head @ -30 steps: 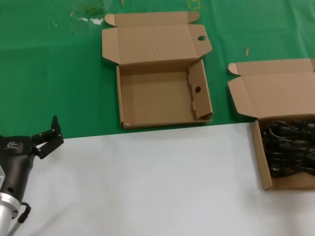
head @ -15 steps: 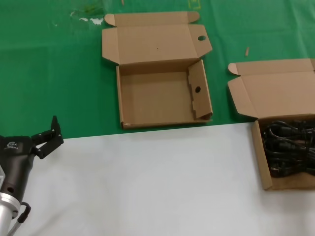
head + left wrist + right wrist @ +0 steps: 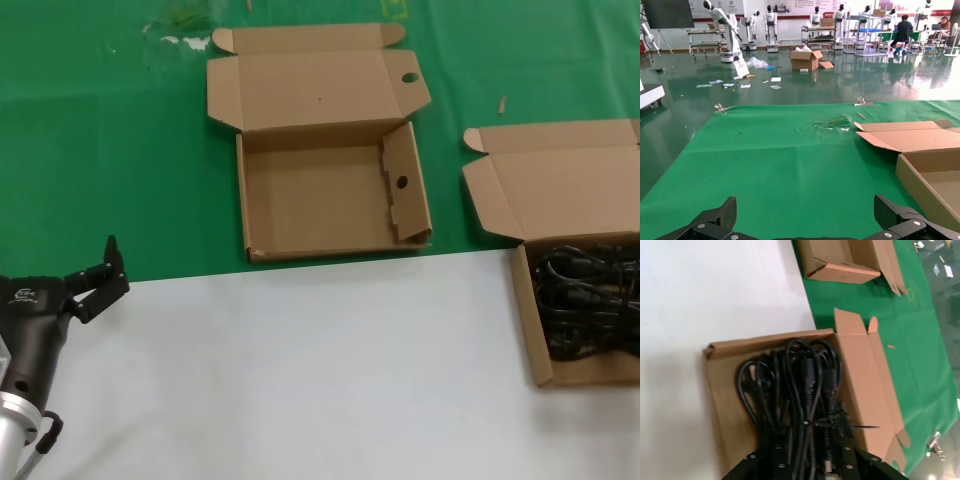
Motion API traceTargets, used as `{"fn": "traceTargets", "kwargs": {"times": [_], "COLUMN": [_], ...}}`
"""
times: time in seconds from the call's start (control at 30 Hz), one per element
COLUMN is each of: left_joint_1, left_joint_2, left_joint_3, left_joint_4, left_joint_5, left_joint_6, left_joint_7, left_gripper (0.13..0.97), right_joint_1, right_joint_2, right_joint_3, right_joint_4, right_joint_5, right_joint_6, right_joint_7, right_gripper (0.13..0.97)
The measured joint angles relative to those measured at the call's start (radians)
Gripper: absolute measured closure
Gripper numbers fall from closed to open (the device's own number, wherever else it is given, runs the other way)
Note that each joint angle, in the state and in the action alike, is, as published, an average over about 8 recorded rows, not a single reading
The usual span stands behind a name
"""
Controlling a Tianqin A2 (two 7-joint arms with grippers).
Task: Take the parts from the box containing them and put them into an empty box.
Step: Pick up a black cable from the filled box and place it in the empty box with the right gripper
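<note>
The black power cords (image 3: 590, 305) lie coiled in the box containing them (image 3: 530, 340), at the right edge of the head view with its lid open. In the right wrist view my right gripper (image 3: 810, 462) is down in that box (image 3: 722, 390), its fingers opening on either side of the cord bundle (image 3: 800, 385). It is out of the head view. The empty box (image 3: 320, 200), with a round hole in its lid tab, lies open on the green cloth; it also shows in the left wrist view (image 3: 935, 175). My left gripper (image 3: 112, 265) is open and empty at the near left.
A white sheet (image 3: 300, 370) covers the near half of the table and a green cloth (image 3: 120, 150) the far half. The cord box's open lid (image 3: 560, 185) lies flat behind it. The empty box also shows far off in the right wrist view (image 3: 840, 265).
The cords in the box have shifted very slightly. The left arm and both boxes have not moved.
</note>
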Motion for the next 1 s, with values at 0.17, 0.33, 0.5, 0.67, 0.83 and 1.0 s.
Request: {"fn": "traceTargets", "kwargs": {"times": [0.17,0.33,0.5,0.67,0.83,1.0], "left_joint_1": [0.000,0.000,0.000,0.000,0.000,0.000], "left_joint_2": [0.000,0.000,0.000,0.000,0.000,0.000], "left_joint_3": [0.000,0.000,0.000,0.000,0.000,0.000], "left_joint_4": [0.000,0.000,0.000,0.000,0.000,0.000], "left_joint_5": [0.000,0.000,0.000,0.000,0.000,0.000], "left_joint_6": [0.000,0.000,0.000,0.000,0.000,0.000], "left_joint_7": [0.000,0.000,0.000,0.000,0.000,0.000], "left_gripper": [0.132,0.132,0.132,0.132,0.132,0.132], "right_joint_1": [0.016,0.093,0.219,0.357,0.467,0.538], "right_joint_2": [-0.025,-0.064,-0.106,-0.143,-0.169,-0.180], "right_joint_3": [-0.018,-0.072,-0.158,-0.259,-0.351,-0.418], "right_joint_4": [-0.024,-0.076,-0.131,-0.174,-0.205,-0.222], "right_joint_5": [0.001,0.029,0.077,0.130,0.168,0.186], "right_joint_6": [-0.019,-0.045,-0.067,-0.083,-0.093,-0.099], "right_joint_7": [-0.007,-0.060,-0.136,-0.206,-0.252,-0.269], "right_gripper": [0.788,0.691,0.584,0.476,0.486,0.491]}}
